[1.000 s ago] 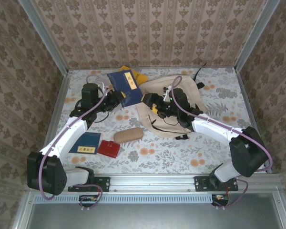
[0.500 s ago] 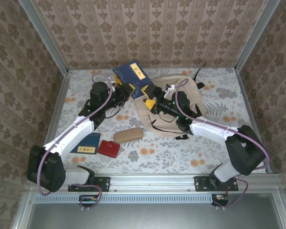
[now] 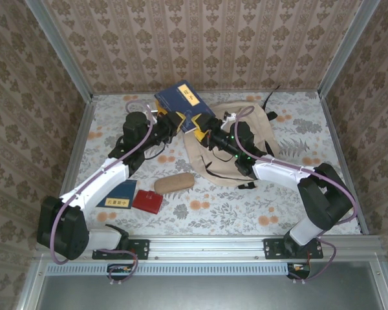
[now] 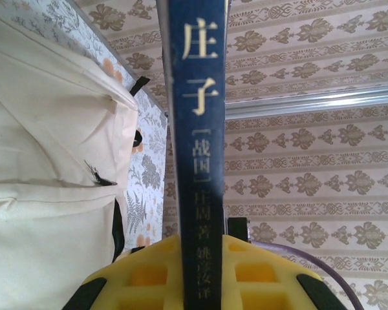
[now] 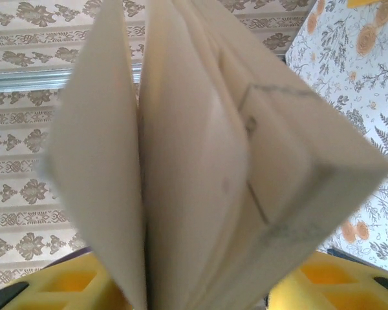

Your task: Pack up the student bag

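Left arm reaches far and right, its pincer (image 3: pixel 171 123) pinching the blue book (image 3: pixel 183 102) aloft beside the student bag (image 3: pixel 260 128), lying centre-far on the tabletop (image 3: pixel 304 139). Right arm stretches left, its pincer (image 3: pixel 205 132) at the book; I cannot tell whether it grips.

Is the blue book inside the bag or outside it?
Outside. The left gripper holds the blue book up beside the beige bag, not in it.

Tbl (image 3: pixel 291 206): student bag (image 3: pixel 197 155); case (image 3: pixel 174 183); red booklet (image 3: pixel 147 201); blue booklet (image 3: pixel 116 194)

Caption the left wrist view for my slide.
The left gripper, yellow fingers shut on a dark blue book with its spine to the camera, beside the beige student bag.
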